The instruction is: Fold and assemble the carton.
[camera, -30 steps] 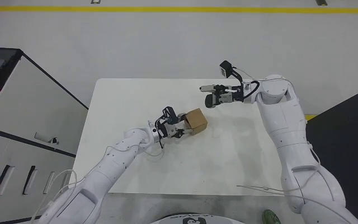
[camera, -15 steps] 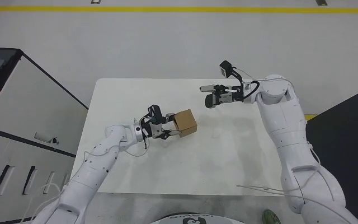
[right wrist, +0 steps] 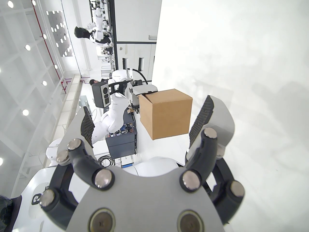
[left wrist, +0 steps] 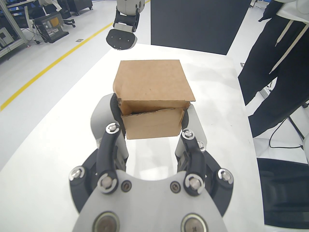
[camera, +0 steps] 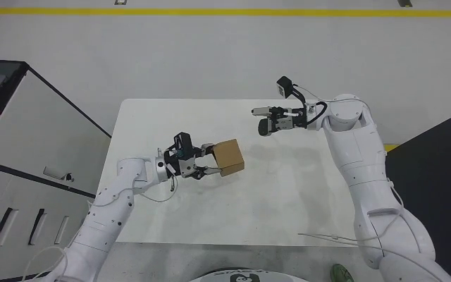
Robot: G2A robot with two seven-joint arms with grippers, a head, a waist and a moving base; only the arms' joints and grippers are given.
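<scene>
The left pincer (camera: 204, 161) is raised over the white counter (camera: 282, 211), a little left of its middle. Its two fingers (left wrist: 113, 112) are clamped against opposite sides of the carton's (camera: 227, 156) near end. The carton is a plain brown cardboard box, roughly cube-shaped, with its top panel and most visible sides flat and closed. In the left wrist view, the end facing that pincer (left wrist: 152, 112) is not fully shut. A short flap with a ragged upper edge covers the lower part, and a dark slit shows between it and the top panel of the carton (left wrist: 150, 92). The base is lifted clear of the counter. Farther out and to the right, the right pincer (camera: 259, 120) hangs above the counter, well apart from the carton, with its ridged fingers (right wrist: 205, 114) spread wide and nothing between them. Its wrist view looks back at the carton (right wrist: 166, 113) and the left pincer behind it. A grey cabinet (camera: 35, 141) stands beside the counter's left edge. Beyond the far edge, a yellow line (camera: 211, 11) runs across the pale floor.
</scene>
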